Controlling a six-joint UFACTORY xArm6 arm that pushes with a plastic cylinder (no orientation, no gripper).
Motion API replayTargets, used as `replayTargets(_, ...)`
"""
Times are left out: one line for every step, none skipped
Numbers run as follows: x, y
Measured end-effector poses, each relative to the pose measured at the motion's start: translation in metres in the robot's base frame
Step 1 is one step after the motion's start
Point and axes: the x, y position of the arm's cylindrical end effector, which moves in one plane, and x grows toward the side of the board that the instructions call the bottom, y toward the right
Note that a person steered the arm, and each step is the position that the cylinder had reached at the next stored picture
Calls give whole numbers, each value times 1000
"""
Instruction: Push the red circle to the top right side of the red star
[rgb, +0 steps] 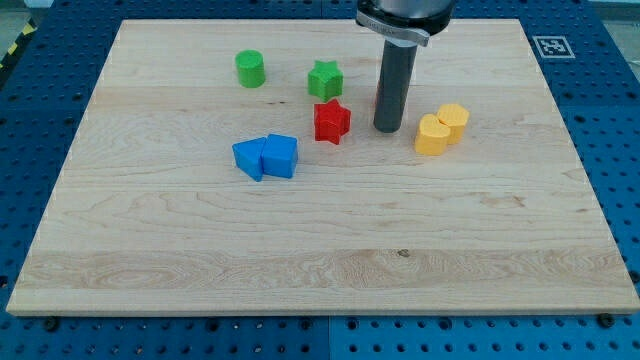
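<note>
The red star (332, 122) lies on the wooden board (320, 260) a little above its middle. My tip (388, 129) rests on the board just to the right of the red star, with a small gap between them. A thin sliver of red, the red circle (377, 101), shows at the rod's left edge, above and to the right of the star. The rod hides most of it, so its shape cannot be made out.
A green star (325, 79) sits just above the red star. A green cylinder (250, 69) lies further left. Two blue blocks (267, 157) touch each other, lower left of the red star. Two yellow blocks (441, 129) touch, right of my tip.
</note>
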Motion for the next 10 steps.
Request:
replayTargets(-8, 9)
replayTargets(-8, 22)
replayTargets(-13, 35)
replayTargets(-27, 42)
replayTargets(-48, 43)
replayTargets(-66, 43)
replayTargets(-68, 42)
replayTargets(-66, 34)
replayTargets(-54, 28)
replayTargets(-28, 20)
